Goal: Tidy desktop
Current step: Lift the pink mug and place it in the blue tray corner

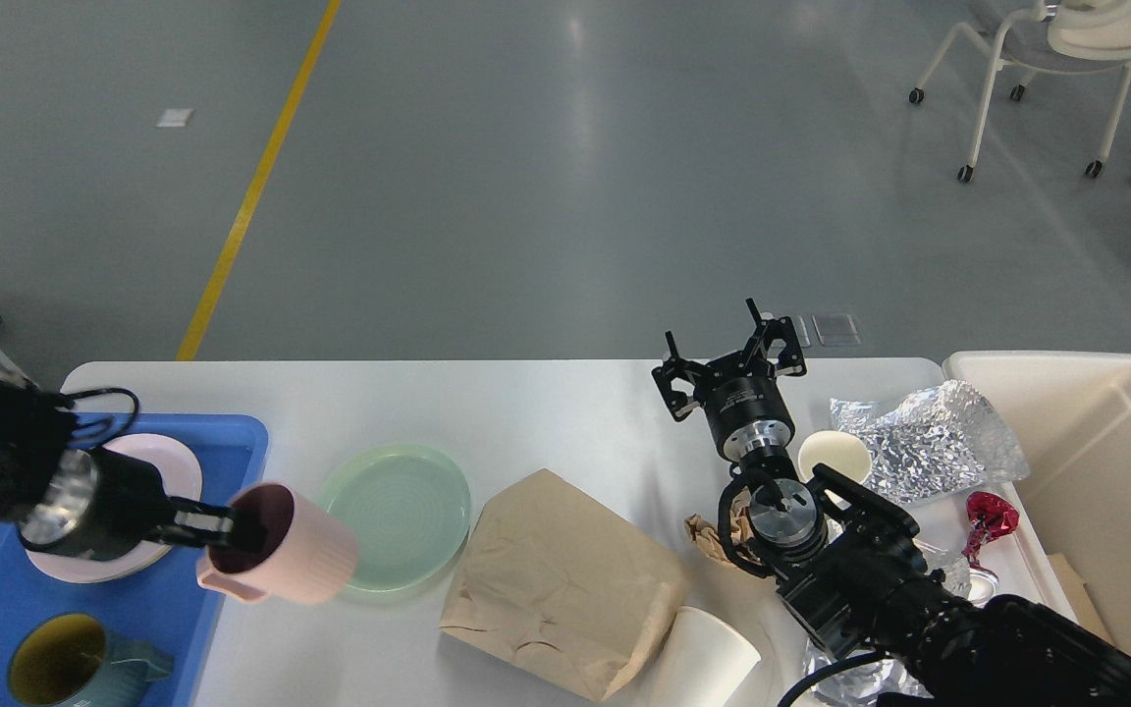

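Note:
On the white desktop lie a green plate, a brown paper bag, a white paper cup on its side, another paper cup, crumpled foil and a red wrapper. My left gripper is shut on the rim of a pink mug, which hangs tilted above the tray's right edge. My right gripper stands open near the far table edge, empty.
A blue tray at the left holds a pale pink plate and a teal mug. A cream bin stands at the right. Crumpled brown paper lies beside my right arm.

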{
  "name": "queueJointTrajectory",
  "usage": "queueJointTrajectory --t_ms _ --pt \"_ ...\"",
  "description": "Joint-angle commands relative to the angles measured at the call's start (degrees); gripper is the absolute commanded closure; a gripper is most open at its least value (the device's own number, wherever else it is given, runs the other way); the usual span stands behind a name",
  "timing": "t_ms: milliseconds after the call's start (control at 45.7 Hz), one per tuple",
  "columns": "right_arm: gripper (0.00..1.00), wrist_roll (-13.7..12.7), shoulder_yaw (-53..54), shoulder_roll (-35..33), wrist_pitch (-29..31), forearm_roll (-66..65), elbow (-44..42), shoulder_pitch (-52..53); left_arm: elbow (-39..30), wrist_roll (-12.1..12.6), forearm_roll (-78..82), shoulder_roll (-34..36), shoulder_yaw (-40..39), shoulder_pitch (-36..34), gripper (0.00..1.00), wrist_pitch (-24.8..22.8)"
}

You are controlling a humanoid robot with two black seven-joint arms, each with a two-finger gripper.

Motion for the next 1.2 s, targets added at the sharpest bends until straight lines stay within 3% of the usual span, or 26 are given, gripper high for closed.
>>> queueJointTrajectory --t_ms 0,66,175,416,766,985,1182 --pt "0.00 0.0 0.0 0.0 0.0 0.0 0.0 0.0 3.9 -0.4 7.8 10.5 0.2 -11.3 0.98 -16.4" --pt "0.00 0.0 0.0 0.0 0.0 0.0 0.0 0.0 7.2 -0.4 14.1 15.3 -0.9 -13.4 0.98 -21.7" --pt "0.00 0.0 0.0 0.0 0.0 0.0 0.0 0.0 12.8 -0.7 22.0 21.5 -3.0 -13.7 0.98 -26.2" --pt "0.00 0.0 0.0 0.0 0.0 0.0 0.0 0.0 23.4 -5.7 36.2 28.4 -3.4 -7.2 0.97 -26.2" --pt "0.00 0.0 0.0 0.0 0.0 0.0 0.0 0.0 30.9 -7.0 36.1 25.6 -6.8 16.2 0.97 -8.8" --pt "0.00 0.0 0.0 0.0 0.0 0.0 0.0 0.0 34.3 -6.4 34.8 23.1 -18.5 30.8 0.97 -6.7" --pt "0.00 0.0 0.0 0.0 0.0 0.0 0.0 0.0 38.1 -6.3 34.7 20.2 -24.1 42.5 0.97 -2.3"
